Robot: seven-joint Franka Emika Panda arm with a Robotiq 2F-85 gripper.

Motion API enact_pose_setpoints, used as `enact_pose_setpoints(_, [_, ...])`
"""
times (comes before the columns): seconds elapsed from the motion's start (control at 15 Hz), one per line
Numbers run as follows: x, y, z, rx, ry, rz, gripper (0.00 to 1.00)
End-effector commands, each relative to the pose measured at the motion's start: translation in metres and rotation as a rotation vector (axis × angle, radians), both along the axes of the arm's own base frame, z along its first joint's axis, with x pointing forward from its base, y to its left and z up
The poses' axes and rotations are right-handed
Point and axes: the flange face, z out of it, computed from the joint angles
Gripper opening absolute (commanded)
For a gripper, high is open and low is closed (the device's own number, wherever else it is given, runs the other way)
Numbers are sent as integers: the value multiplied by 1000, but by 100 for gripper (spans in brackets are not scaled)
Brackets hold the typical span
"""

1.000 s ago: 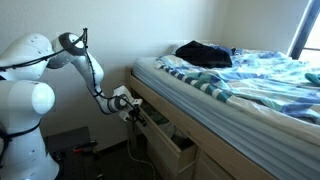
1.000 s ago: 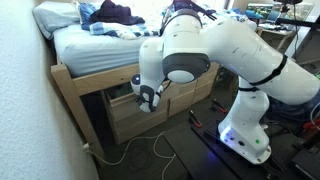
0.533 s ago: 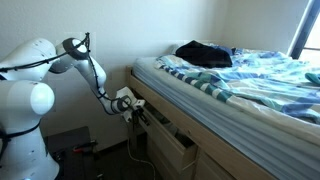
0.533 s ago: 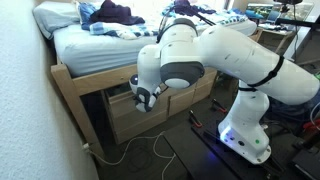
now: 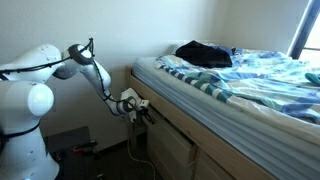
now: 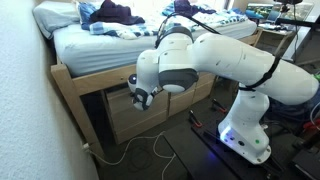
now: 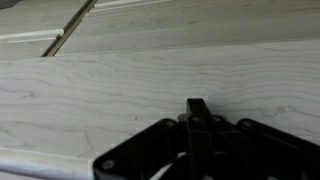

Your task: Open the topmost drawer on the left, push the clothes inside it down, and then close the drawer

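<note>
The topmost drawer (image 5: 168, 138) of the light wood bed frame sits pushed in, level with the frame. It also shows in an exterior view (image 6: 119, 103). My gripper (image 5: 144, 110) is against its front at the frame's end, seen in both exterior views (image 6: 138, 98). In the wrist view the two black fingers (image 7: 198, 108) are pressed together with nothing between them, tips on the pale wood drawer front (image 7: 120, 80). The clothes in the drawer are hidden.
The bed (image 5: 250, 80) has blue striped bedding with a dark garment (image 5: 204, 53) on top. A white cable (image 6: 150, 150) lies on the floor by the frame. The robot base (image 6: 245, 135) stands close to the drawers. A white wall (image 5: 120, 30) is behind.
The drawer stood open and stuck out from the frame; now it is pushed in. My gripper has moved in toward the bed frame with it.
</note>
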Motion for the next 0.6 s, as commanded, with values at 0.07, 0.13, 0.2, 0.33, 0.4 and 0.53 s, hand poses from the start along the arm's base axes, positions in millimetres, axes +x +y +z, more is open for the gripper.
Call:
enact_pose_setpoints(0.07, [20, 1, -8, 33, -54, -35, 0])
enact_pose_setpoints(0.13, [21, 1, -9, 34, -57, -36, 0])
enact_pose_setpoints(0.2, [22, 2, -10, 38, -61, -42, 0])
enact_pose_setpoints(0.33, [23, 2, -11, 44, -68, -49, 0])
enact_pose_setpoints(0.4, [24, 3, -12, 46, -72, -51, 0])
enact_pose_setpoints(0.53, [25, 2, -12, 49, -79, -59, 0])
